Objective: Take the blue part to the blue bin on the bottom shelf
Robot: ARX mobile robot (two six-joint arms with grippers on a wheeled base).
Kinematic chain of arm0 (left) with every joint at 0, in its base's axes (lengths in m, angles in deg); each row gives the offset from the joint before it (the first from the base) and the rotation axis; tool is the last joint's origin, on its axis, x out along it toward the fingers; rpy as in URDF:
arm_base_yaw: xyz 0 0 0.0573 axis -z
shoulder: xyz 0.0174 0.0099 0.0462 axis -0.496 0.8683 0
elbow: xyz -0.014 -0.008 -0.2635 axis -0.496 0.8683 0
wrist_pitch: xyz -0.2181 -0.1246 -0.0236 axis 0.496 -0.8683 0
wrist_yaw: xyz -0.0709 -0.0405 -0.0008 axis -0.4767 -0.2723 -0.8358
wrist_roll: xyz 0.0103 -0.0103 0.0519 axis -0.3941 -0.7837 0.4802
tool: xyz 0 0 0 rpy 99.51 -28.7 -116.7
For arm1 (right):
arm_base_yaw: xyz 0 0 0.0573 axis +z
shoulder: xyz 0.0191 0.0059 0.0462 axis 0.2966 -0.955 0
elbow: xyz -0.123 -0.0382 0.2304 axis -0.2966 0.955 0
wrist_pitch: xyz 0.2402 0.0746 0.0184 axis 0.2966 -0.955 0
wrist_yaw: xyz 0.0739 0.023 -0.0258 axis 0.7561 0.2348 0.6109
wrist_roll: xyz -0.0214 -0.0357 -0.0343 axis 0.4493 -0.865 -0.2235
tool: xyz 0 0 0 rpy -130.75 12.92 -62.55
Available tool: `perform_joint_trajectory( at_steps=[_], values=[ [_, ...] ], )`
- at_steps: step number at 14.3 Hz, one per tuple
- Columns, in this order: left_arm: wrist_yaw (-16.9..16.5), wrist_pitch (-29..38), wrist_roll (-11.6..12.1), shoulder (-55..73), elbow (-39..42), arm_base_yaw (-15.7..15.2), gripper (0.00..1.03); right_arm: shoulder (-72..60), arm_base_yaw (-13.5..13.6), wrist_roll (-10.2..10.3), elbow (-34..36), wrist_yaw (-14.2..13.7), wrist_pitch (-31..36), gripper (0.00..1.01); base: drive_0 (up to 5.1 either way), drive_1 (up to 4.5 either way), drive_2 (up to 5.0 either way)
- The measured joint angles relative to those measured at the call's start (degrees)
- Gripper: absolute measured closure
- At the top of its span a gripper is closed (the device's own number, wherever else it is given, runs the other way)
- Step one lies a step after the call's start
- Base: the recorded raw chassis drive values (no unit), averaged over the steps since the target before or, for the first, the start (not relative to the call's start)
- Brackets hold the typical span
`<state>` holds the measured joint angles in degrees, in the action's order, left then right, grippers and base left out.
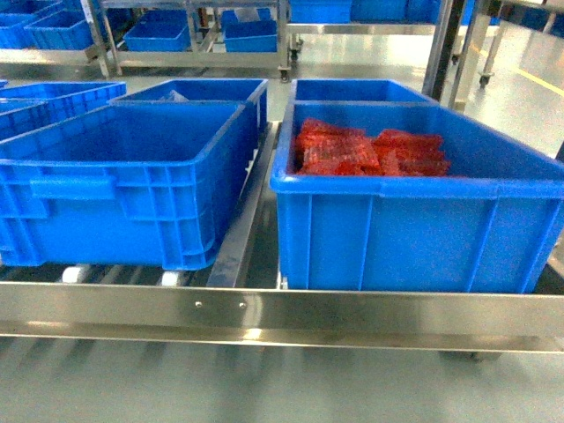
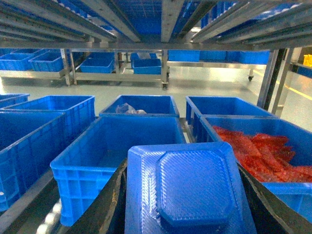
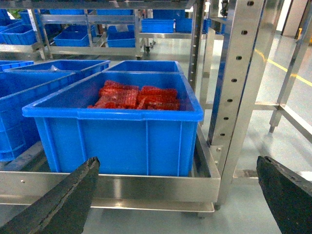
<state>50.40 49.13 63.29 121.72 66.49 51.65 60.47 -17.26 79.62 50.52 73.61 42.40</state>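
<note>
**Blue part carried in toward the rack's lowest tier**

Between the dark fingers [image 2: 105, 204] of the left gripper [image 2: 187, 214] sits the blue part [image 2: 187, 190], a ribbed plastic piece with an octagonal raised centre, clamped from both sides and held above and just short of the near rim of an empty blue bin [image 2: 117, 151] directly ahead of the fingertips. That bin stands on the bottom shelf [image 1: 264, 310], whose flat riveted steel lip runs across the front. To the right of the held part, a neighbouring bin of red parts [image 2: 265, 151] is clearly the wrong target.

Judging by this, the pick is done and the carry is under way; the next move calls for pushing the part forward past the bin's rim, under the roller tracks overhead, then lowering and letting go.

The right gripper [image 3: 180, 195] hangs with fingers spread wide and nothing between them, facing the bin of red parts.

Only the left wrist camera shows the part and the grasp; the head camera shows the two front bins and the shelf lip but neither gripper. The right wrist camera alone shows the perforated upright [image 3: 239, 73] beside the red bin.
</note>
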Motion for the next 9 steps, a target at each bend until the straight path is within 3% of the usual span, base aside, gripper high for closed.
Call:
perform_joint_trajectory(
  at_steps=[9],
  values=[
    [0.02,-0.15,0.02,-0.02,0.0,0.0,0.59,0.0,0.0,-0.04,0.0,0.02,0.02,0.03,0.0,0.0,0.0]
  ],
)
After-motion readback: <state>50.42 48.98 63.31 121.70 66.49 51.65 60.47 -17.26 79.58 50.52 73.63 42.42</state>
